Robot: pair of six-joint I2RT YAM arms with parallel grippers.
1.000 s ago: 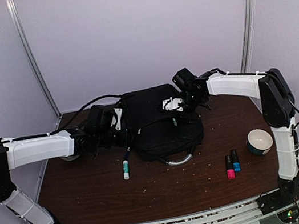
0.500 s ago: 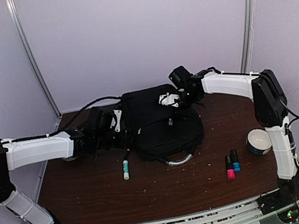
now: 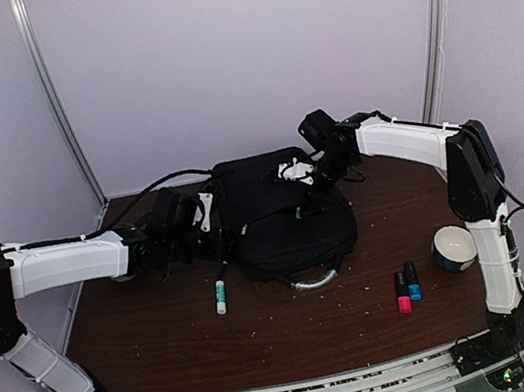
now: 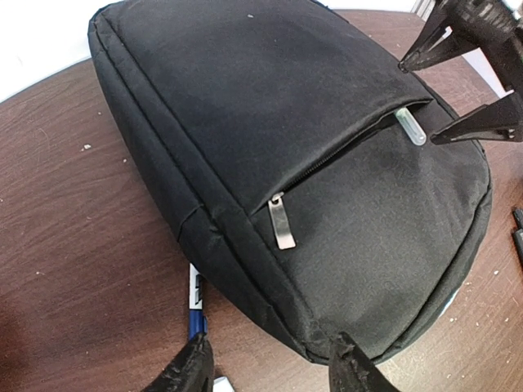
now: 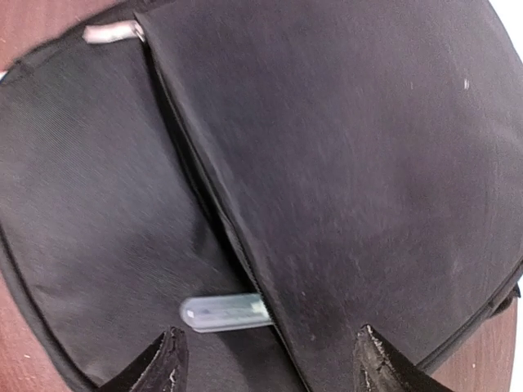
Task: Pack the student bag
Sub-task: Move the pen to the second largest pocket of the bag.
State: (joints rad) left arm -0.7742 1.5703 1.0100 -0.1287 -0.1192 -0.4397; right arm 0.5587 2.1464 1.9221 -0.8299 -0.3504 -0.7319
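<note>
The black student bag (image 3: 286, 217) lies flat at the middle of the table, with its grey loop handle (image 3: 314, 282) toward the near side. Its front pocket zip is partly open, and a clear pen cap (image 5: 225, 313) sticks out of the slot; the cap also shows in the left wrist view (image 4: 411, 126). My right gripper (image 5: 270, 359) is open above the bag, its fingertips on either side of the cap and not touching it. My left gripper (image 4: 270, 371) is open at the bag's left edge, holding nothing. The zip pull (image 4: 283, 222) lies on the fabric.
A white and blue pen (image 4: 196, 302) lies on the table against the bag's left edge. A green-tipped marker (image 3: 220, 296) lies nearer the front. A black marker with a pink end (image 3: 402, 293), a black marker with a blue end (image 3: 412, 282) and a bowl (image 3: 454, 247) are at the right.
My right gripper has moved a little and is still at the bag's pocket. The pen stays in the pocket. The left arm has not moved.
</note>
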